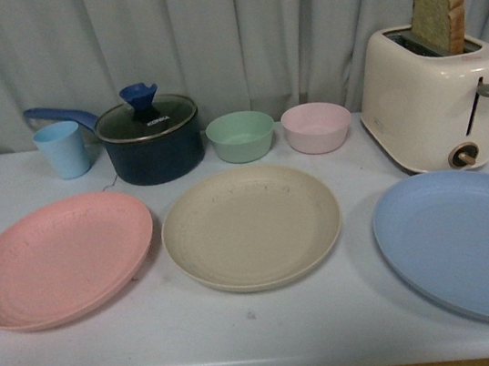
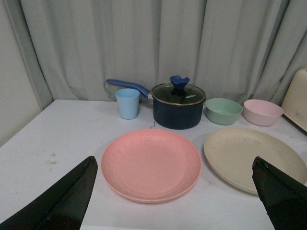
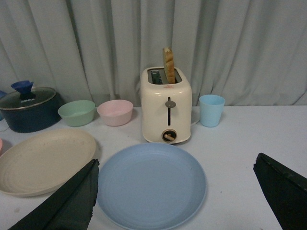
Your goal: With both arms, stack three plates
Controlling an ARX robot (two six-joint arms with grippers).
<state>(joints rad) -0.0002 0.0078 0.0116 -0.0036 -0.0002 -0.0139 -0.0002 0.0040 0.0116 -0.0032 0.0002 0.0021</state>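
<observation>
Front view: the pink plate [image 1: 58,259], beige plate [image 1: 251,226] and blue plate [image 1: 470,246] lie in a row on the surface [image 1: 249,334], rims apart with narrow bare gaps. The blue plate nears the front edge.

Left wrist view: the left end effector [image 2: 173,160] is spread wide, facing the pink plate.

Right wrist view: the right end effector [image 3: 177,159] is spread wide, facing the blue plate, with the toaster [image 3: 165,115] just behind it.

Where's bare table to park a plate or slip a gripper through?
Free: the table left of the pink plate; the stretch right of the toaster and blue plate, around the blue cup there. Crowded: back row of pot, green bowl, pink bowl, toaster; gaps beside the beige plate are narrow.
</observation>
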